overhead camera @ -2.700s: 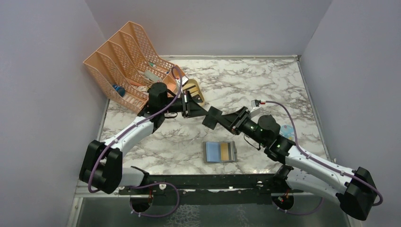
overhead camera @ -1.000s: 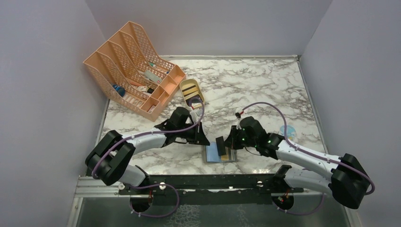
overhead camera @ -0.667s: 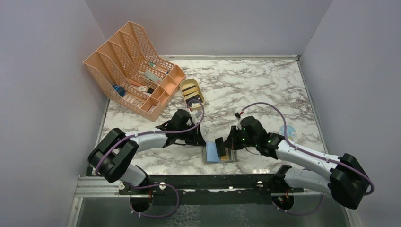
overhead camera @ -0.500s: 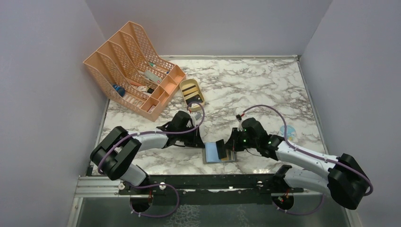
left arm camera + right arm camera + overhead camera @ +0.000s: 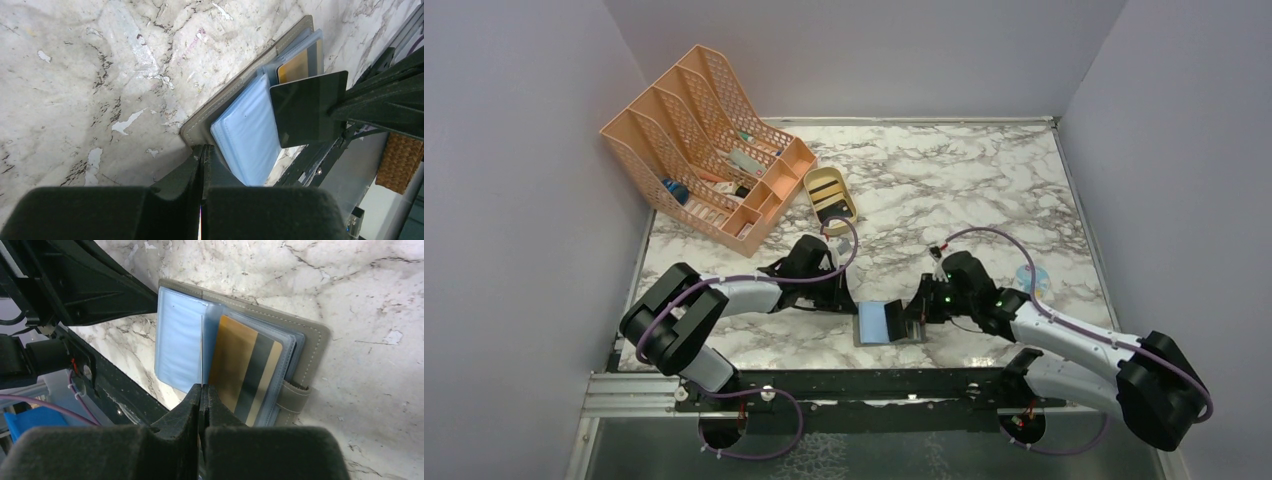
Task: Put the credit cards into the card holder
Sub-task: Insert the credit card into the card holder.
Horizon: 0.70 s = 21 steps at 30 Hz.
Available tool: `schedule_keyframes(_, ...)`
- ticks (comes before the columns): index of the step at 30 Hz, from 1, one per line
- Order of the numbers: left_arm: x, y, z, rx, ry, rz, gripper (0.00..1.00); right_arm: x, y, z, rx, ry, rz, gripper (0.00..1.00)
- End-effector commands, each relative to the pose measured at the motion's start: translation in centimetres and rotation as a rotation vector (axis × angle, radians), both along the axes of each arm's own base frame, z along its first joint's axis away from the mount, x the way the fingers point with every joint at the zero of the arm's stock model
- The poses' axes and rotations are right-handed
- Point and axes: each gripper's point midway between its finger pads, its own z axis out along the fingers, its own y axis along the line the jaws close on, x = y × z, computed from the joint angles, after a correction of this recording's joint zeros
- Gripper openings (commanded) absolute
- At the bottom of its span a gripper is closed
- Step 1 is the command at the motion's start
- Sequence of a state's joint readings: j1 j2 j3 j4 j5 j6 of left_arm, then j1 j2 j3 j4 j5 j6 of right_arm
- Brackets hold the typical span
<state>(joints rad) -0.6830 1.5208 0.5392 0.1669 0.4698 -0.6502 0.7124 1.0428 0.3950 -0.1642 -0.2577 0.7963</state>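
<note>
The card holder (image 5: 876,323) lay opened flat on the marbled tabletop (image 5: 944,180), close to its near edge and between the two arms. Its grey stitched cover faced down and its blue-grey pockets (image 5: 177,350) faced up. A short grey strap (image 5: 293,395) stuck out from one side.

The left pincer (image 5: 201,156) was fully closed with nothing between its fingers. Its tips met one corner of the holder's grey cover.

The right pincer (image 5: 201,388) was clamped tight on a dark card (image 5: 307,107), gripping it by one edge. The card was held above the open pockets, tilted. Its wrist camera saw it edge-on as a thin line over the fold between the two halves. The card's face looked plain and glossy.

A gold card (image 5: 245,367) with a dark band along its length sat inside a clear pocket on the strap side. No lettering could be made out on either card.

Well behind them, at the far left of the tabletop, stood a peach mesh file rack (image 5: 704,140), with a tan oval tray (image 5: 829,195) just beside it. A small round bluish disc (image 5: 1031,277) lay near the right arm; its print was too small to read.
</note>
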Motion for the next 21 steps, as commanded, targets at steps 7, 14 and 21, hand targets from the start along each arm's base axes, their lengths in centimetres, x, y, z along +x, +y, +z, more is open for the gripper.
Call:
schedule_keyframes(7,-1.0,3.4,-3.5,0.183,0.022,0.051,0.03,-0.1,-1.1,-1.3,0.022,0.046,-0.027,0.01)
schedule_keyframes(14,-1.3,3.5,-3.7,0.188,0.029,0.055,0.03,-0.2,-0.4,-2.1,0.049,0.056,-0.004,0.01)
schedule_keyframes(21,-1.5,3.5,-3.9,0.191,0.034,0.056,0.03,0.0,-0.7,-3.2,0.019,0.049,-0.001,0.01)
